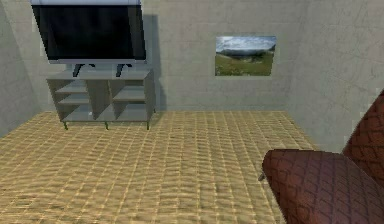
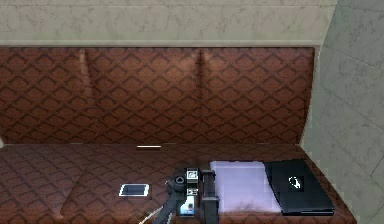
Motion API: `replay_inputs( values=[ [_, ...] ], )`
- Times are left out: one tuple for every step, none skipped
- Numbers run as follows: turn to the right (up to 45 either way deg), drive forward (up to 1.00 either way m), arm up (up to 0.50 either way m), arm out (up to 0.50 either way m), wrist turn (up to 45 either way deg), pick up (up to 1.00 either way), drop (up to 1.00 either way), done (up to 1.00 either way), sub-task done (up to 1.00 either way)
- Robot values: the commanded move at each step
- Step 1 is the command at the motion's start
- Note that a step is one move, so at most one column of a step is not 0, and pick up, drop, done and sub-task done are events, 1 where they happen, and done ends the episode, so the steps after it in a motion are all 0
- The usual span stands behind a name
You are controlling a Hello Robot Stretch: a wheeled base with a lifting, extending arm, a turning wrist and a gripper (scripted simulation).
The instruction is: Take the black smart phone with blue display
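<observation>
1. While the arm point(image 2: 208, 204) comes up as a dark square bar from the near edge of the arm side view, just right of the middle, I see it reach only over the near part of the sofa point(image 2: 150, 95) seat.
2. At its far end sit the two white marker squares point(image 2: 191, 181). Left of them the jaws' dark body angles off toward the near left, low over the seat.
3. I cannot tell whether the jaws hold anything. Their tips run down toward the bottom edge against the patterned seat, and how they stand does not show.
4. The phone point(image 2: 134, 190) lies flat on the seat, left of the arm and near the jaws. It is a small rectangle with a blue-grey display. I cannot tell whether the jaws are touching it or just beside it.
5. Right of the arm, a pale lilac cushion point(image 2: 243, 185) lies on the seat. A closed black laptop point(image 2: 300, 187) lies just beside that, at the sofa's right end.
6. The sofa is reddish brown with a diamond pattern. Its back cushions run along the far side.
7. Looking ahead, I get a woven tan floor point(image 1: 150, 165), a dark television point(image 1: 90, 30) on a grey shelf stand point(image 1: 105, 95) at the far left, a landscape picture point(image 1: 245, 55) on the far wall, and the sofa's end at the near right.
</observation>
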Motion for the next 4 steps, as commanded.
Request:
replay_inputs(
  values=[
    [0.0,0.0,0.0,0.0,45.0,0.0,0.0,0.0,0.0],
    [0.0,0.0,0.0,0.0,45.0,0.0,0.0,0.0,0.0],
    [0.0,0.0,0.0,0.0,36.0,0.0,0.0,0.0,0.0],
    [0.0,0.0,-0.3,0.0,0.0,0.0,0.0,0.0,0.0]
  ],
)
